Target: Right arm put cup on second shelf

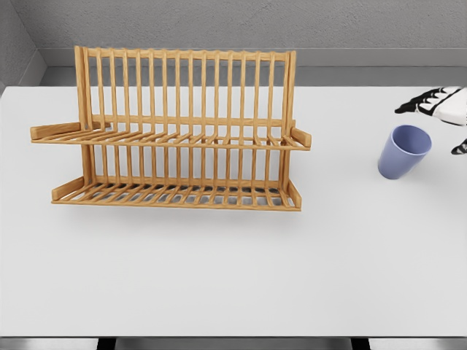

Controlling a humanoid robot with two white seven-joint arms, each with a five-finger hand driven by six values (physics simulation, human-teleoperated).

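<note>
— Right hand (pixel 444 109) first: what does it show?
— It enters at the frame's right edge, just right of the blue cup (pixel 403 152), fingers spread and holding nothing.
— And going down by size?
— White table (pixel 219 270), then the wooden two-tier rack (pixel 175 131), well left of the cup.
— The cup itself?
— Upright on the table, not on either shelf.

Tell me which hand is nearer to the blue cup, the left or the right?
Right. The right hand hangs just above and to the right of the blue cup, fingers spread, not touching it. The left hand is out of view, so its distance cannot be judged.
</note>
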